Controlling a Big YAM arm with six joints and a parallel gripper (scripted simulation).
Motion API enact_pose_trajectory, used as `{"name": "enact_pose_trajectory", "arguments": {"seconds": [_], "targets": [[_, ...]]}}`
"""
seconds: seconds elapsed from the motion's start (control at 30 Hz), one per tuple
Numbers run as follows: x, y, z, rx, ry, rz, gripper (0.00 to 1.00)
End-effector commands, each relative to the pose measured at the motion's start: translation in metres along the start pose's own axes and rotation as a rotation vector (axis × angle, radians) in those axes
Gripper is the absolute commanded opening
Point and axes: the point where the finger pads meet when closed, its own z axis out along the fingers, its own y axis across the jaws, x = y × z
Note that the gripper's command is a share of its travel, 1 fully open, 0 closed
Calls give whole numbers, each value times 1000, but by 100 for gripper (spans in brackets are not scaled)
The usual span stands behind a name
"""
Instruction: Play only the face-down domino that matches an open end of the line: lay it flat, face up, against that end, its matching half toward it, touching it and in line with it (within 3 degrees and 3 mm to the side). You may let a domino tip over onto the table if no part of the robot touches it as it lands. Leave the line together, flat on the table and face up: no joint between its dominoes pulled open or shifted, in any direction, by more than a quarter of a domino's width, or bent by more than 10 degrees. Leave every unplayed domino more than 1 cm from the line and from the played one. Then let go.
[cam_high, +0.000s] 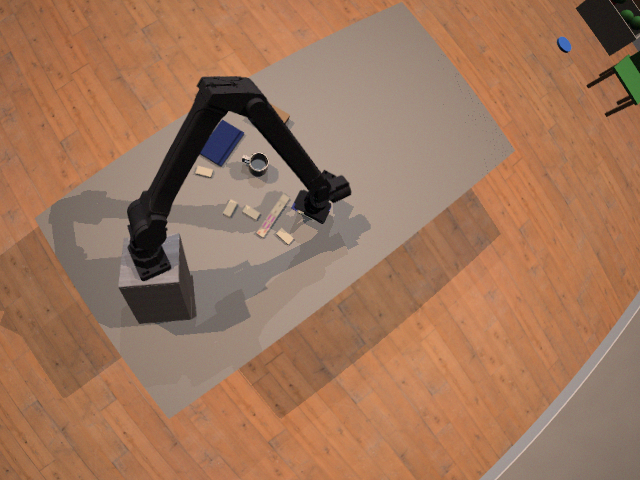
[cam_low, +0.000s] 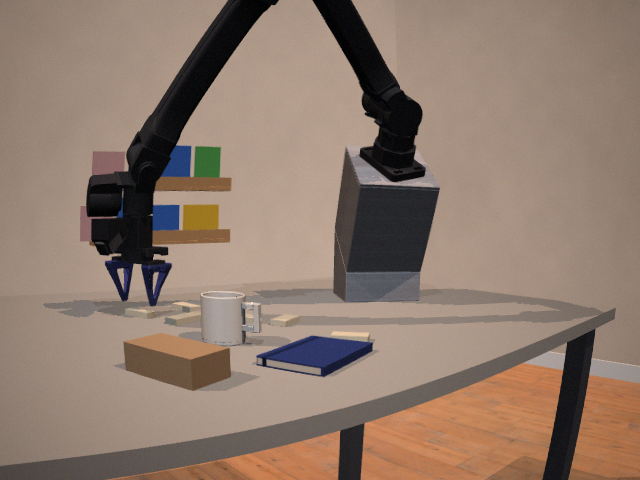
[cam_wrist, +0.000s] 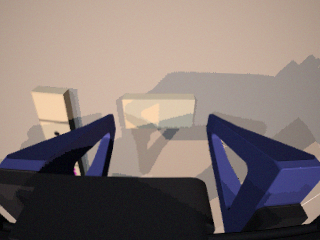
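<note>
The face-up line of dominoes (cam_high: 273, 215) (cam_low: 181, 318) lies diagonally on the table, with pink pips on its near half. Several cream face-down dominoes lie around it: one (cam_high: 284, 236) (cam_low: 140, 312) (cam_wrist: 175, 111) just off the line's lower end, two (cam_high: 251, 212) (cam_high: 230, 207) to the left of the line, and one (cam_high: 203, 171) (cam_low: 351, 335) by the book. My gripper (cam_high: 303, 213) (cam_low: 138, 300) (cam_wrist: 161, 121) is open and empty. It points down a little above the table, to the right of the line, with the nearest face-down domino ahead between the fingertips. The line's end (cam_wrist: 52, 106) shows at the left of the wrist view.
A white mug (cam_high: 257, 163) (cam_low: 222, 317), a blue book (cam_high: 222, 143) (cam_low: 315, 354) and a brown box (cam_high: 282, 114) (cam_low: 176, 360) stand beyond the dominoes. The arm's grey pedestal (cam_high: 157, 286) (cam_low: 385, 232) stands on the table. The table edge (cam_low: 465, 379) runs straight in front.
</note>
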Motion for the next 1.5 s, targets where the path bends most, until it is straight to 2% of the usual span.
{"name": "enact_pose_trajectory", "arguments": {"seconds": [0.0, 1.47], "targets": [[-5, -2, -2, 8, -9, -4, 72], [-5, 0, 1, 8, -8, -8, 72]]}}
